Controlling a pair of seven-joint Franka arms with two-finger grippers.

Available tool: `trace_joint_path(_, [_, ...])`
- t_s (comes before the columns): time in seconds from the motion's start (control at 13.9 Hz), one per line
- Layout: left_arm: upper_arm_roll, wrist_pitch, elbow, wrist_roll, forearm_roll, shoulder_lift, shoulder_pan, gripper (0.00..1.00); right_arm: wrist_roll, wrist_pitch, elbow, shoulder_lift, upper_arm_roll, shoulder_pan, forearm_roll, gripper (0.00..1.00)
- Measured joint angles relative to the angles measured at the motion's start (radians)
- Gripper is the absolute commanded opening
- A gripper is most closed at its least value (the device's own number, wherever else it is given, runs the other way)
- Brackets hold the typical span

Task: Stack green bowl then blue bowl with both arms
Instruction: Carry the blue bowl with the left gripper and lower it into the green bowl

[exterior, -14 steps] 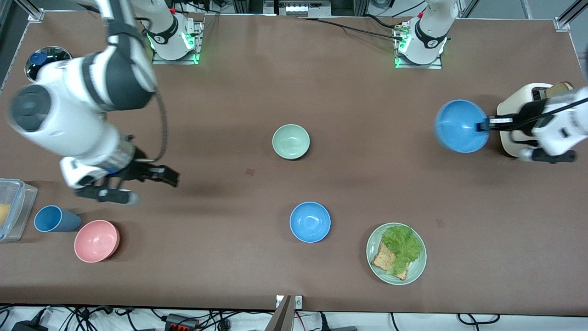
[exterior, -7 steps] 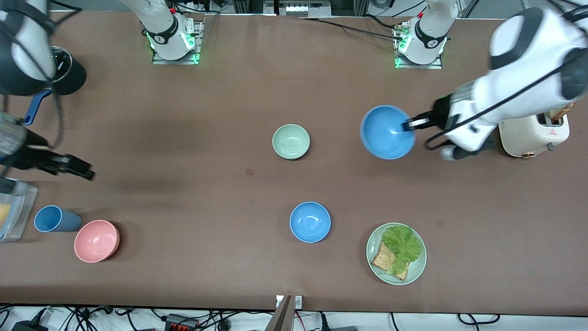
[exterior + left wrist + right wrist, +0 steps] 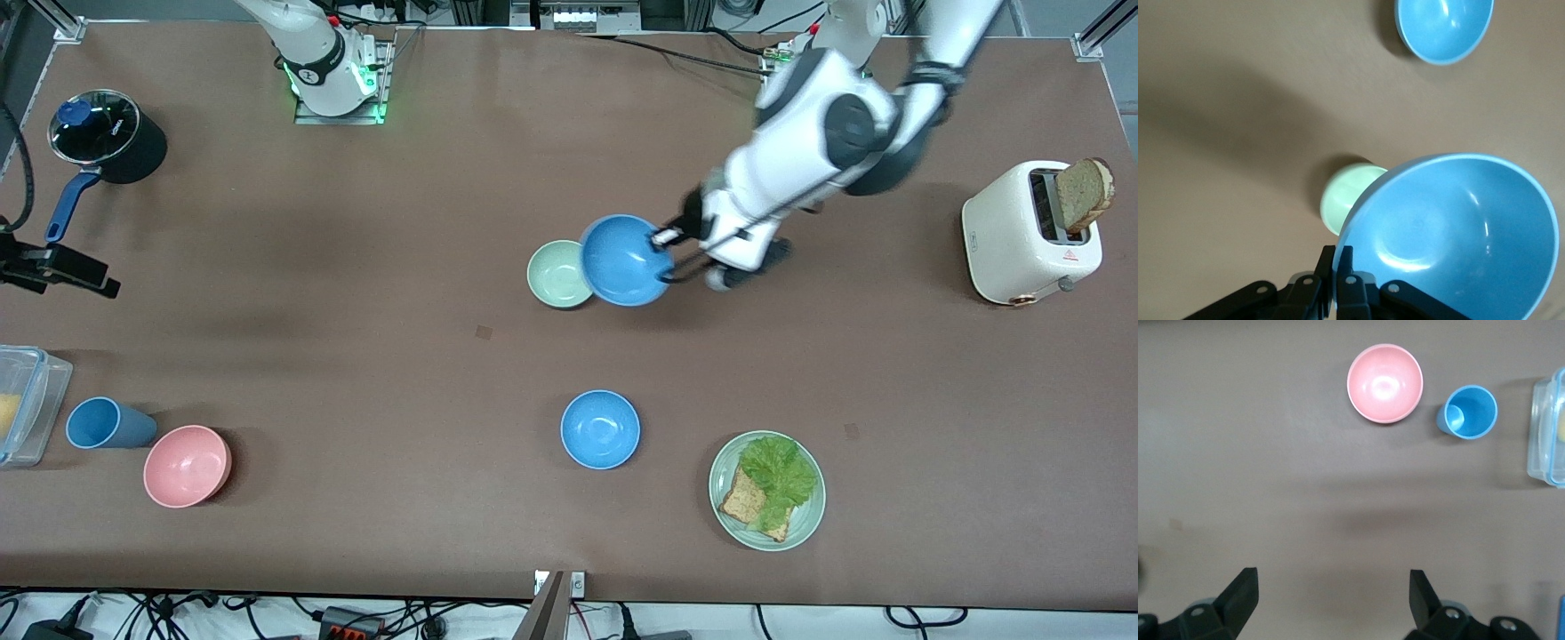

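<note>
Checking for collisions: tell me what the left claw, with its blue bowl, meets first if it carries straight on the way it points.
Probably the green bowl: the left claw holds the blue bowl by its rim, already overlapping it. Height above it is unclear.

The front view looks down from high across the bench [image 3: 373, 222], facing the two arm bases at the top of the frame and taking in the whole bench top. The left wrist view looks down from close over the held blue bowl [image 3: 1458, 240], which fills the lower right of its frame, and it shares with the front view the green bowl [image 3: 1348, 197] and the second blue bowl [image 3: 1443, 28]. The right wrist view looks straight down from higher up, with its pincer fingers [image 3: 1238, 593] at the bottom edge, and it shares with the front view the pink bowl [image 3: 1385, 383], the blue cup [image 3: 1468, 411] and the clear container [image 3: 1546, 433].
</note>
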Motion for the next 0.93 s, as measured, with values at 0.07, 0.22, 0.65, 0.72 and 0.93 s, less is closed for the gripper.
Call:
trace_joint_path(0.07, [0.000,0.055,-0.030,-0.051,0.035,0.016,-0.046,0.00,0.000,-0.011,-0.014,-0.009,0.004,0.001,-0.011,1.00])
trace_joint_path(0.22, [0.001,0.102,-0.057,-0.154,0.142,0.061,-0.100,0.00,0.000,-0.004,-0.080,-0.050,0.006,0.001,-0.016,1.00])
trace_joint_path(0.65, [0.013,0.120,-0.026,-0.311,0.459,0.205,-0.171,0.00,0.000,0.080,-0.286,-0.187,0.009,0.002,-0.019,1.00])
trace_joint_path(0.72, [0.015,0.128,-0.019,-0.335,0.496,0.223,-0.181,0.00,0.000,0.088,-0.289,-0.188,0.010,0.002,-0.019,1.00])
trace_joint_path(0.93, [0.016,0.144,-0.009,-0.374,0.550,0.263,-0.199,0.00,0.000,0.097,-0.289,-0.189,0.019,0.010,-0.019,1.00])
